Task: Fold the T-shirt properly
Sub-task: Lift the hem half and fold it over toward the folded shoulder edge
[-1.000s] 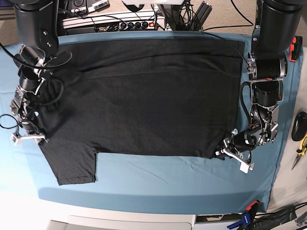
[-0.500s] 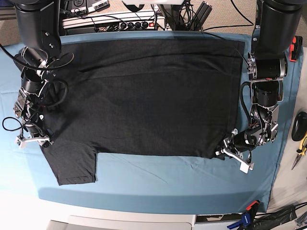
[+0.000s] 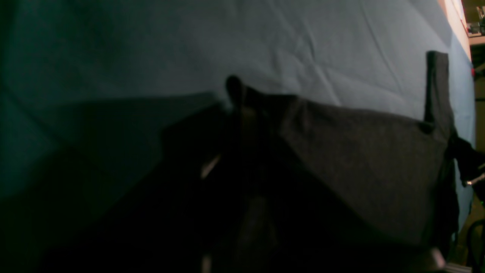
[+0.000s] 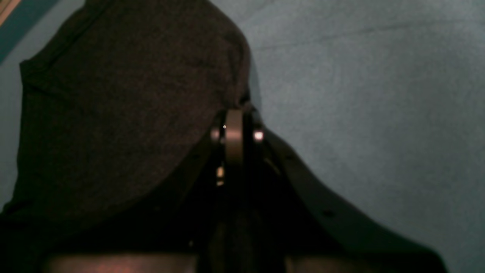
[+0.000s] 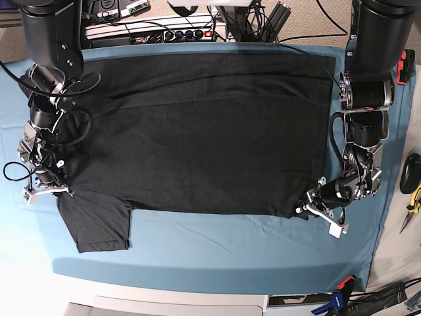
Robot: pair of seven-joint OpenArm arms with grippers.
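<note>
The T-shirt (image 5: pixel 197 131) lies spread flat, plain black side up, across most of the surface, which is covered by a blue table cloth (image 5: pixel 217 243). One short sleeve (image 5: pixel 97 227) extends toward the near edge at the base view's left; the rest of the near hem runs straight across to the base view's right. The right gripper (image 5: pixel 46 191) sits at the base view's left, at the edge of the garment just above the sleeve. In the right wrist view its fingers (image 4: pixel 233 132) are closed together on a raised fold of the black fabric (image 4: pixel 125 106), which bunches up against the fingertips. The left gripper (image 5: pixel 319 212) sits at the base view's right, at the near hem corner of the garment. In the left wrist view the fabric (image 3: pixel 360 159) peaks upward at the left gripper's fingers (image 3: pixel 242 110), which are closed and pinching that corner; this view is dark and blurred. Cables and a power strip (image 5: pixel 177 29) lie beyond the far edge of the surface.
</note>
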